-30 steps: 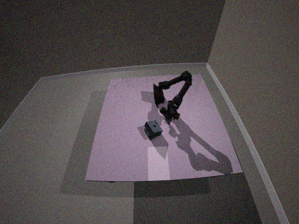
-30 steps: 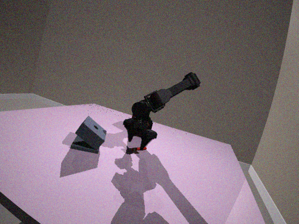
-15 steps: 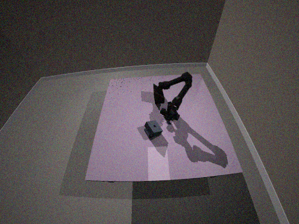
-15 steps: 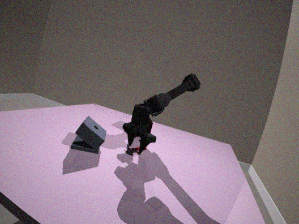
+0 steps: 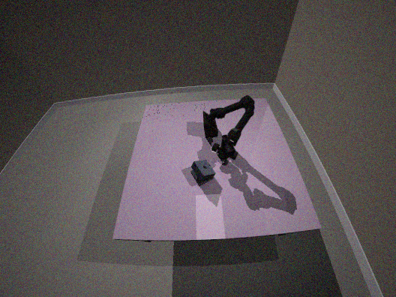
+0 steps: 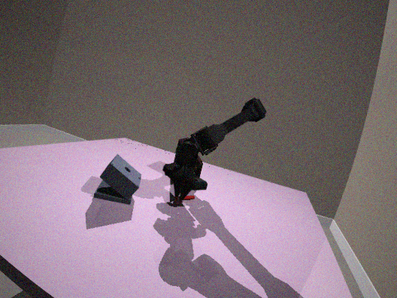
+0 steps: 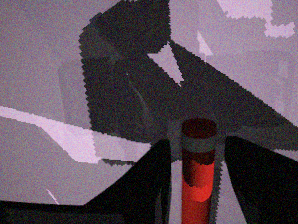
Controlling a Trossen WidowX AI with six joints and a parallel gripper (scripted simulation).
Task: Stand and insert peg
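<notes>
The peg [image 6: 189,197] [image 7: 198,192] lies on the table. It is red, with its band grey in the shadow near the far end in the wrist view. My gripper [image 5: 224,163] [image 6: 175,204] [image 7: 197,148] is down at the table with its fingers partly closed, one on each side of the peg's banded end. Narrow gaps show between the peg and both fingers in the wrist view, so it is open. The fingers and arm hide part of the peg in the exterior view. The sloped grey panel [image 5: 204,172] [image 6: 117,162] stands apart from the gripper, its one hole empty.
The pink table top [image 5: 161,202] [image 6: 56,177] carries the panel, the arm and their shadows. In the exterior view the panel is left of the gripper. The arm's dark base [image 5: 211,127] stands behind the gripper in the top view.
</notes>
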